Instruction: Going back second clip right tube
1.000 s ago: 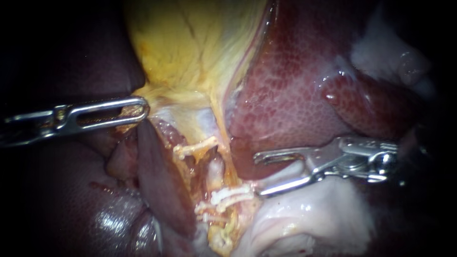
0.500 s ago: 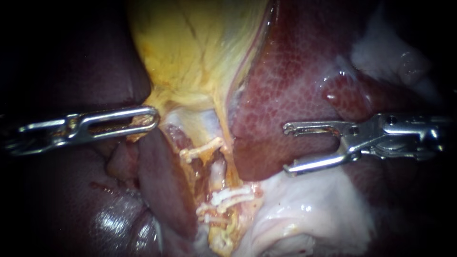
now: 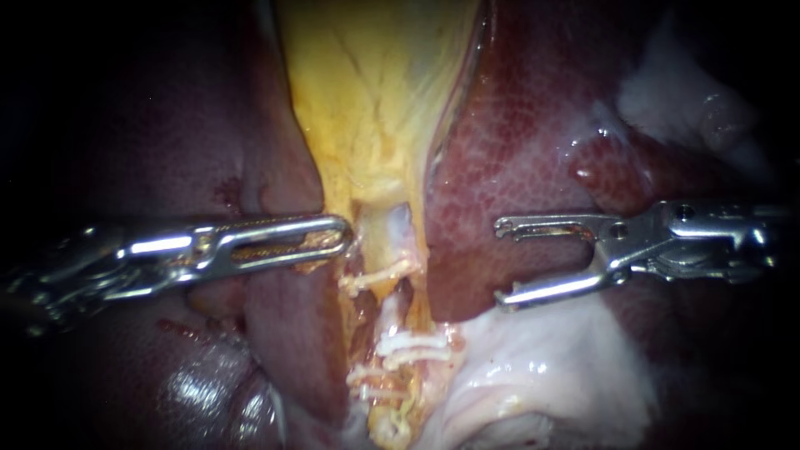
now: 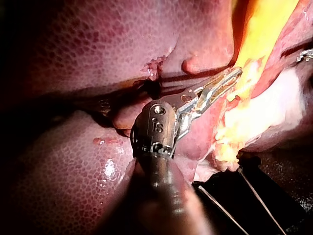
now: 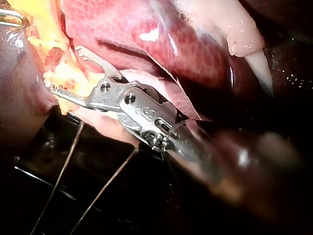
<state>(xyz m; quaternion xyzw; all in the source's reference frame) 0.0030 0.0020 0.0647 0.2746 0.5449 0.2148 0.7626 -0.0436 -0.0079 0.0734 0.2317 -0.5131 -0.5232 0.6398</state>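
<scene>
Two instruments (image 3: 337, 236) (image 3: 500, 262) (left on gallbladder (image 3: 375, 100)), several clips (image 3: 408, 343)

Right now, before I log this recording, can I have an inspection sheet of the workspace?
Surface: liver, wet and glossy.
Job's things: gallbladder; tube carrying white clips.
Clutter: nothing seen.
Instruments: left instrument, jaws shut on the gallbladder edge; right instrument, jaws open, empty, clear of the tube.
Cables: two thin wires below the tissue.
Surroundings: dark base under everything.
</scene>
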